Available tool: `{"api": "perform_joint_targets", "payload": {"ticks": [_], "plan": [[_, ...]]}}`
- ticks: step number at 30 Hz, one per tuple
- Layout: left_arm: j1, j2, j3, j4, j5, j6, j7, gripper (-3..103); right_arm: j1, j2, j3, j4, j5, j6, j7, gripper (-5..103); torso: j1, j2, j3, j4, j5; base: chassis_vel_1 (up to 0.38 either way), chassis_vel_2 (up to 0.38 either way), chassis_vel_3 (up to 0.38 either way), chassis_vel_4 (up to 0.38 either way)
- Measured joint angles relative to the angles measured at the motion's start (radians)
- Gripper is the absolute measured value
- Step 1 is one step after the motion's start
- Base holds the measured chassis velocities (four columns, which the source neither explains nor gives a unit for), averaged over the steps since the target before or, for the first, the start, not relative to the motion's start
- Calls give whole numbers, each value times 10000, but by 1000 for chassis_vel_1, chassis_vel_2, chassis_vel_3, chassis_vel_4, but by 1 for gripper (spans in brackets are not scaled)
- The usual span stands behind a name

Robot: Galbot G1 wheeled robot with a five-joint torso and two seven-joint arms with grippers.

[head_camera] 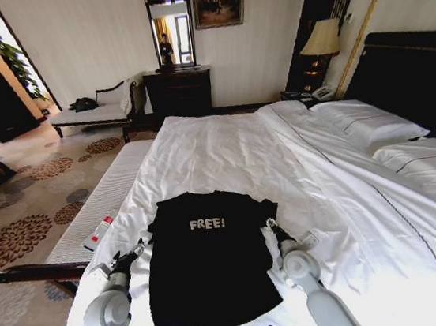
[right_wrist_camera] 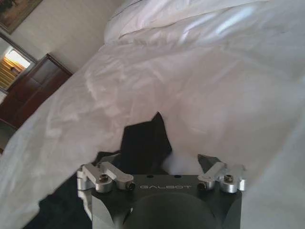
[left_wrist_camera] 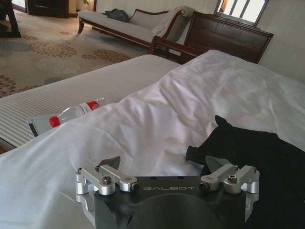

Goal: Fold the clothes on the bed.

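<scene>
The wide white-sheeted bed (head_camera: 225, 154) with its dark headboard fills the carpeted room, the black short-sleeved "FREE!" T-shirt (head_camera: 210, 263) flat at its 6 o'clock edge between the left gripper (head_camera: 131, 253) at 9 o'clock and right gripper (head_camera: 272, 226) at 3 o'clock — both spread wide, holding nothing — while the left wrist view shows a red-capped clear plastic bottle (left_wrist_camera: 71, 112).

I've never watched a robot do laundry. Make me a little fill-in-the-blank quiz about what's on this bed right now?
1. The black T-shirt lies flat on the white bed, its chest lettering reading ____.
2. The left gripper and right gripper sit on either side of the shirt, both with fingers ____.
3. The bottle near the bed's left edge has a ____ cap.

Missing words: FREE!; open; red
</scene>
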Motion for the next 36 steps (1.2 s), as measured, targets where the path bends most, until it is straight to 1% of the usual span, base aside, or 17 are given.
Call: {"api": "perform_joint_targets", "payload": {"ticks": [1, 3, 4, 9, 16, 19, 23, 27, 31, 36], "plan": [[0, 0, 0, 0, 0, 0, 0, 100, 0, 0, 0, 0, 0, 0, 0, 89, 0, 0, 0, 0, 0, 0, 0, 0, 0], [49, 40, -50, -39, 0, 0, -4, 100, 193, -95, -36, -75, 333, -7, -145, 98, 0, 0, 0, 0, 0, 0, 0, 0, 0], [68, 45, -57, -63, 0, 0, -5, 100, 244, -108, -89, -115, 357, -19, -194, 99, -1, 0, 0, 0, 0, 0, 0, 0, 0], [100, 37, -62, -155, 0, 1, -32, 100, 300, -108, -241, -129, 373, -131, -280, 100, 0, 0, 0, 1, -1, 0, 0, 0, 0], [207, -28, -48, -187, 125, 13, -47, 100, 401, -143, -425, -151, 256, -202, -679, 100, -1, 0, 0, 0, -1, 0, 0, 0, 0], [231, -58, -40, -208, 160, 13, -48, 100, 417, -173, -468, -126, 205, -225, -723, 100, -1, 0, 0, 1, -1, 0, 0, 0, 0], [253, -100, -38, -265, 170, 13, -52, 100, 233, -262, -498, 253, 205, -314, -732, 100, -1, 0, 0, -1, 1, 0, 0, 0, 0], [261, -120, -44, -269, 189, 16, -61, 100, 62, -370, -489, 874, 440, -437, -655, 100, -1, 0, 0, -1, 1, 0, 0, 0, 0], [242, -207, 46, -246, 285, 25, -76, 100, 41, -586, -234, 2061, 1165, -636, -481, 100, -3, 1, 0, 0, -2, 0, 0, 0, 0], [236, -312, 131, -240, 372, 30, -81, 100, -151, -738, -93, 2190, 1118, -656, -418, 100, -3, 1, -1, -1, -1, 0, 0, 0, 0]]}}
